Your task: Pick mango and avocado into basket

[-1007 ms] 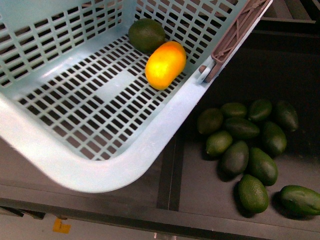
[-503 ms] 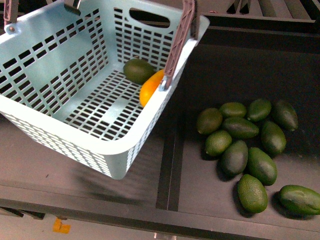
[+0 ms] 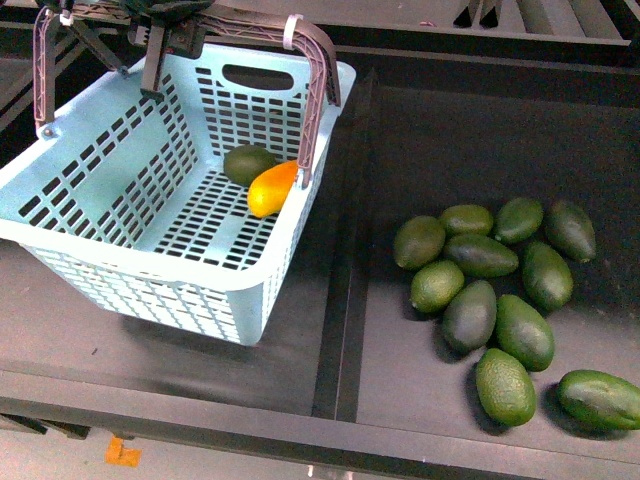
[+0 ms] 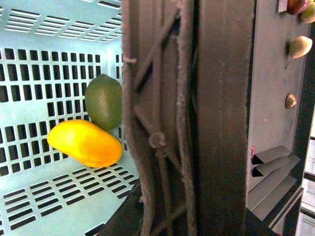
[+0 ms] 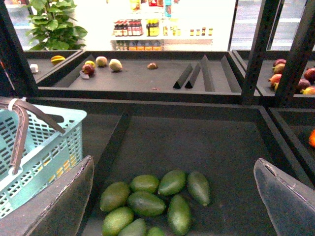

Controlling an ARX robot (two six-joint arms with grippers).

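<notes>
The light teal basket (image 3: 110, 200) sits on the dark shelf at the left, its brown handle (image 3: 318, 70) swung up. Inside lie the yellow-orange mango (image 3: 272, 188) and a dark green avocado (image 3: 248, 163), touching at the far right corner. My left gripper (image 3: 165, 15) is shut on the handle at the top of the front view. In the left wrist view the handle (image 4: 162, 123) fills the middle, with the mango (image 4: 84, 143) and avocado (image 4: 104, 101) to its left. My right gripper (image 5: 174, 196) is open and empty, short of the avocado pile (image 5: 147, 204); the basket (image 5: 44, 142) shows beside it.
Several loose avocados (image 3: 500, 290) lie in the right-hand bin. A raised divider (image 3: 345, 290) separates that bin from the basket's section. Further shelves hold other fruit (image 5: 101, 63) and black wedge dividers (image 5: 197, 73). The shelf's front edge (image 3: 300, 430) runs along the bottom.
The basket has moved away from the camera, back and left, and settled level on the shelf. The mango and avocado stayed in its far corner. The loose avocados have not moved.
</notes>
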